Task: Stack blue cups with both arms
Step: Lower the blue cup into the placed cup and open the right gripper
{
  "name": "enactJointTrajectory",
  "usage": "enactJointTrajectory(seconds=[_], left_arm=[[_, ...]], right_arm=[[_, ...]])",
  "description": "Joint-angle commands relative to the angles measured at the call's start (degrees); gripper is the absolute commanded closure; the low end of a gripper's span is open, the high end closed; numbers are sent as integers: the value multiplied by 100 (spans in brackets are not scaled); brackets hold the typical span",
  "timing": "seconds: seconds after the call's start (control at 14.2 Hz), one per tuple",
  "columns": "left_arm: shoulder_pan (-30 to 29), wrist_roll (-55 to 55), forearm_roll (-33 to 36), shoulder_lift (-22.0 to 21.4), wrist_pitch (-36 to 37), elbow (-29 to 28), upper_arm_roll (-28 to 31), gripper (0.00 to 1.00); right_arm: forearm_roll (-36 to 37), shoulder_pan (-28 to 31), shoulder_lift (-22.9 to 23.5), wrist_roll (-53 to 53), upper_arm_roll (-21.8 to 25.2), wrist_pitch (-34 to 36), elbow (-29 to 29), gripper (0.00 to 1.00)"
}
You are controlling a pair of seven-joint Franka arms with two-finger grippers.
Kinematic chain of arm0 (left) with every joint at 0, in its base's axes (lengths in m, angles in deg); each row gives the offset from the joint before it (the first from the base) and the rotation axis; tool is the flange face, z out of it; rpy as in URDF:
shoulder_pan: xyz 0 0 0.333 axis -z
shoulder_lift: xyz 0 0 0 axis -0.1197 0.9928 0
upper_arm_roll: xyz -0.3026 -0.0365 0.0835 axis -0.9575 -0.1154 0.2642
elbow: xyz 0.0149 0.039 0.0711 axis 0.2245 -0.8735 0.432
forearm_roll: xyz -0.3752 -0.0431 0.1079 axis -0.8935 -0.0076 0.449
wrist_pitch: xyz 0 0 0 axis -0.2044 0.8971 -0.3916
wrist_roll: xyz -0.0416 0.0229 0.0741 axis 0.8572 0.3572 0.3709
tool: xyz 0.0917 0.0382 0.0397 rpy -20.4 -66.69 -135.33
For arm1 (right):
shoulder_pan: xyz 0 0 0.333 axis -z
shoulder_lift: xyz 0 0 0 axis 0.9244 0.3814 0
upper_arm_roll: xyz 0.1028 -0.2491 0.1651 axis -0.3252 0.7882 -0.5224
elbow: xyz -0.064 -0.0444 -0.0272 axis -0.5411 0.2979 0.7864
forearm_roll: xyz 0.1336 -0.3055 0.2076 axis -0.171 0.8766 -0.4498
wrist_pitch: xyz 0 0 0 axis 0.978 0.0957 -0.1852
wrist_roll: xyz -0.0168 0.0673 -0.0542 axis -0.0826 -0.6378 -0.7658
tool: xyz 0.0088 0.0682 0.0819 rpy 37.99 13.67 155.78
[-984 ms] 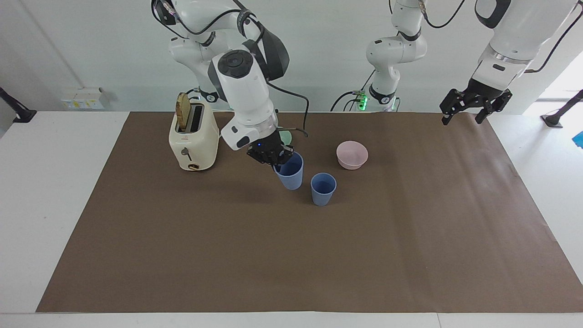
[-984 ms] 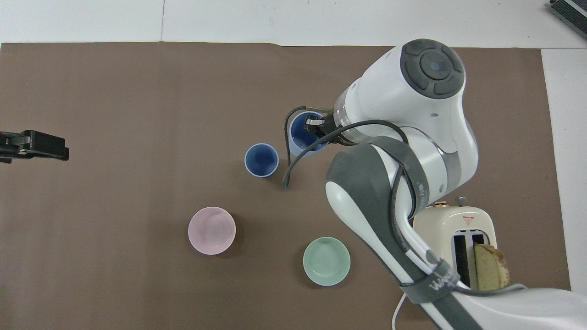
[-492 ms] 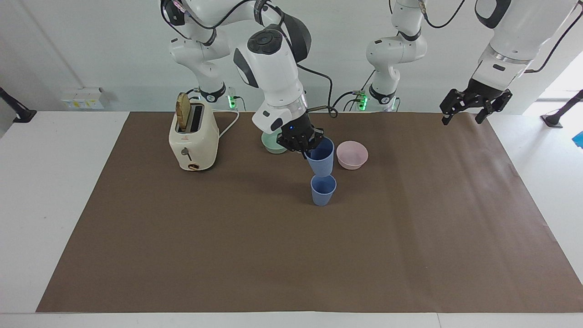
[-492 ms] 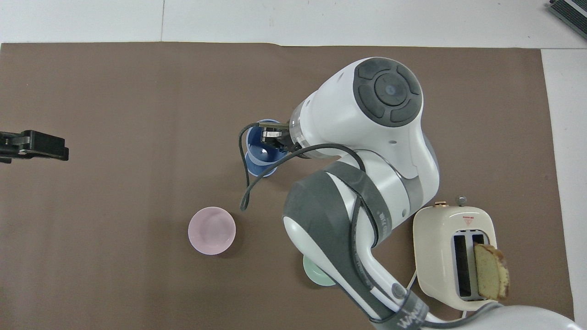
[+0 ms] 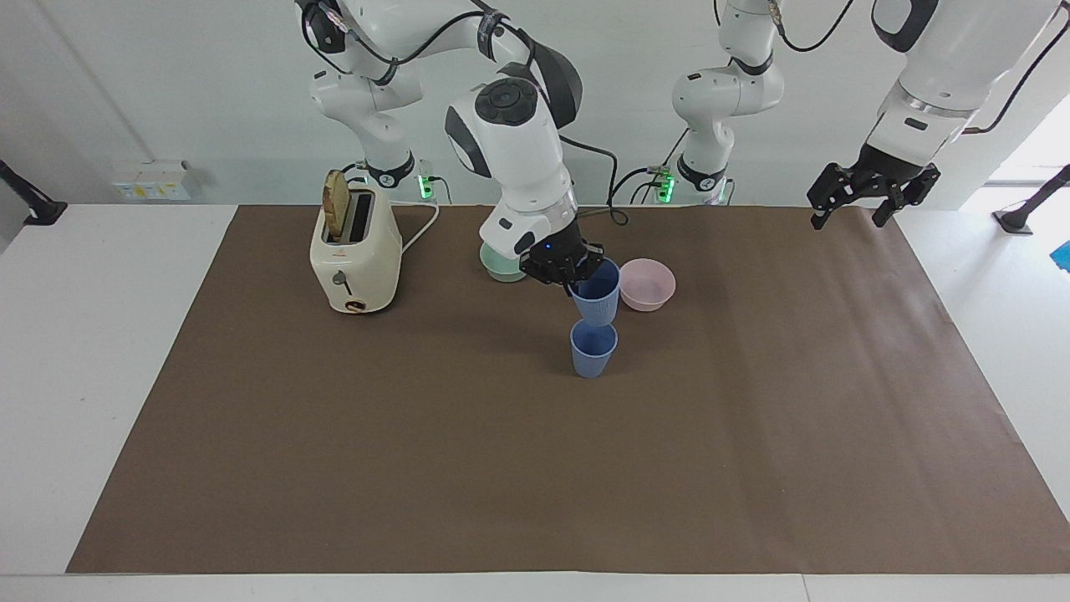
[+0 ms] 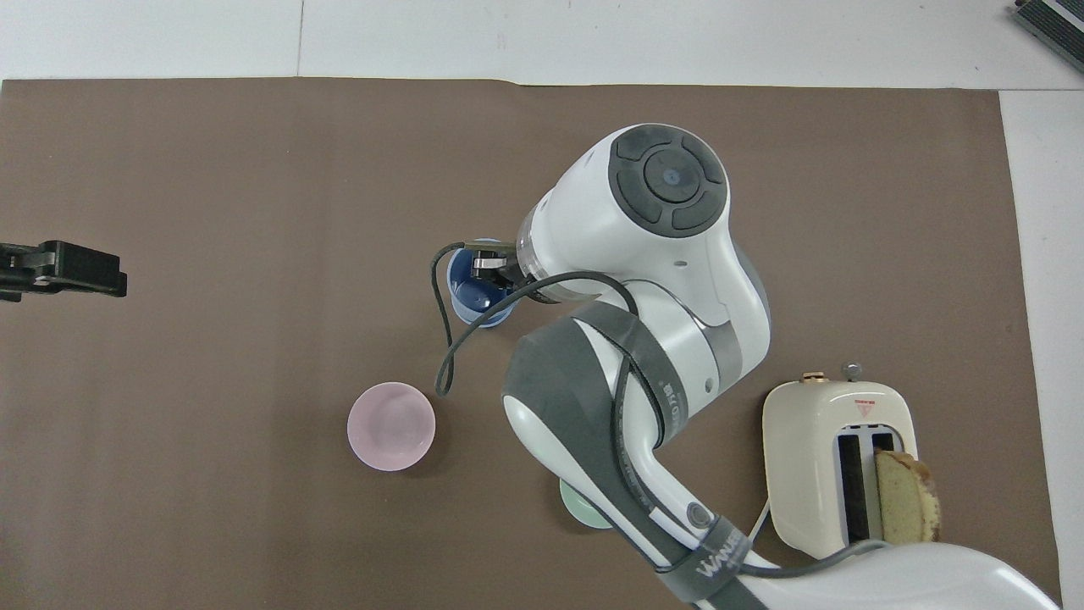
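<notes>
My right gripper [image 5: 562, 267] is shut on the rim of one blue cup [image 5: 597, 299] and holds it upright in the air, right over the second blue cup [image 5: 593, 351], which stands on the brown mat. The held cup's base is just above the standing cup's rim. In the overhead view the right gripper [image 6: 489, 264] and the held cup [image 6: 471, 286] cover the standing cup, of which only a sliver of rim [image 6: 489, 322] shows. My left gripper [image 5: 854, 211] waits open and empty in the air over the mat's corner at the left arm's end; it also shows in the overhead view [image 6: 63, 271].
A pink bowl [image 5: 646, 283] sits beside the cups, slightly nearer to the robots. A mint-green bowl [image 5: 500, 266] is partly hidden by the right arm. A cream toaster [image 5: 355, 251] with a bread slice stands toward the right arm's end. The brown mat [image 5: 418, 468] covers the table.
My right gripper carried its blue cup, already in the air, toward the left arm's end until it was over the standing cup. The left arm has not moved.
</notes>
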Motion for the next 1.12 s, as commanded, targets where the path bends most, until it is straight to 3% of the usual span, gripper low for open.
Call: enactJointTrajectory(seconds=[0.0, 1.05], left_arm=[[-108, -38, -48, -75, 54, -19, -62, 0], [-108, -38, -48, -75, 54, -19, -54, 0]], right_arm=[[-37, 39, 97, -1, -32, -358, -200, 100], [86, 127, 431, 131, -23, -728, -473, 100]])
